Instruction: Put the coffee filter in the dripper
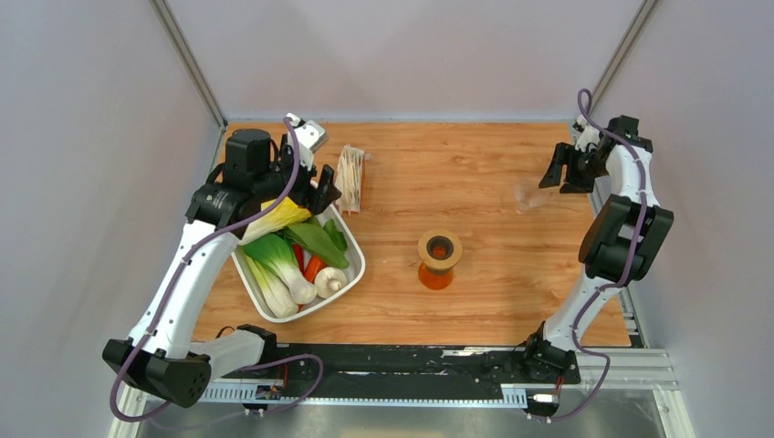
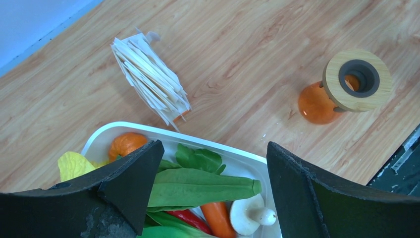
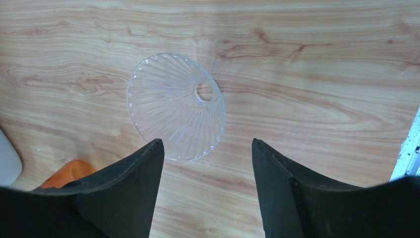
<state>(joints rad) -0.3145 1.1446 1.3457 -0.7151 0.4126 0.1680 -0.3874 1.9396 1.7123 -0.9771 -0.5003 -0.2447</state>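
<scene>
Dripper (image 3: 176,106) lies loose on desk (image 3: 322,74), far right, apart from wooden ring (image 1: 427,248) atop orange vessel (image 1: 435,278); it likely needs seating first. Right arm stretched out, right claw (image 3: 206,144) poised over it, wide open, empty. Left arm bent over tray (image 1: 359,263), left claw (image 2: 214,146) wide open, empty, facing wrapped stack (image 2: 151,79). Single filter: none discernible, possibly within stack.

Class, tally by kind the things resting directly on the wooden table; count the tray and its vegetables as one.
Filter bundle: 1
Tray: 1
Orange vessel: 1
Clear dripper: 1
Total: 4
</scene>
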